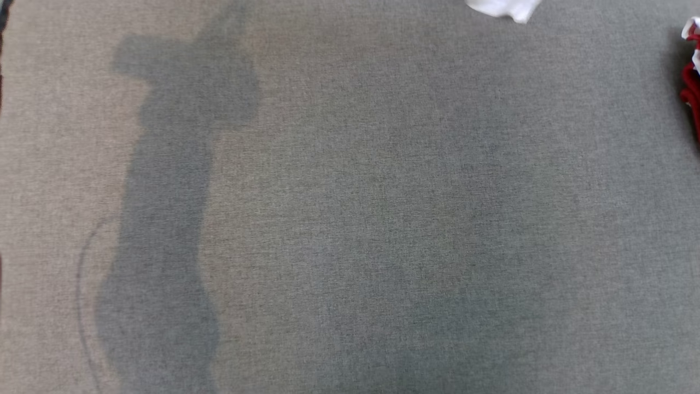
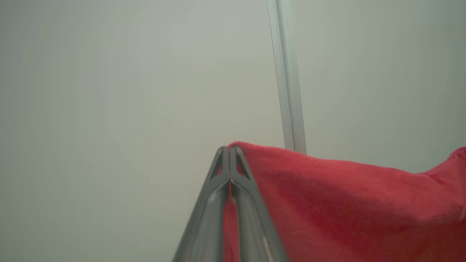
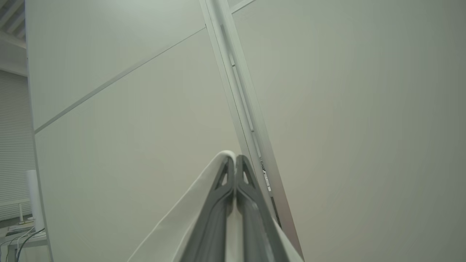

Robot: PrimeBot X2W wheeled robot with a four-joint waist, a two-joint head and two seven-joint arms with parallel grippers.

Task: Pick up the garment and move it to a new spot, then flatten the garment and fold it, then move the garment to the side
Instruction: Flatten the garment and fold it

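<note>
- The left gripper (image 2: 229,147) has its two fingers pressed together, pinching the edge of the red garment (image 2: 346,203).
- From those fingertips the red cloth spreads out toward 4 o'clock in the left wrist view.
- The right gripper (image 3: 235,156) is pinched tight too, on a fold of white cloth (image 3: 182,222) that falls away toward 7 o'clock.
- I think the red and the white are two parts of one garment, stretched long-ways between the two arms, but I cannot tell for sure.
- Both sets of fingers point at 12 o'clock toward a pale wall (image 3: 346,127), so both arms look lifted high.
- In the head view the gray table (image 1: 350,219) lies below.
- A white scrap (image 1: 506,8) peeks in at 1 o'clock, and a red and white bit (image 1: 692,71) at 2 o'clock.
- The next move is probably to lower the cloth onto the table, both arms going down together.
</note>
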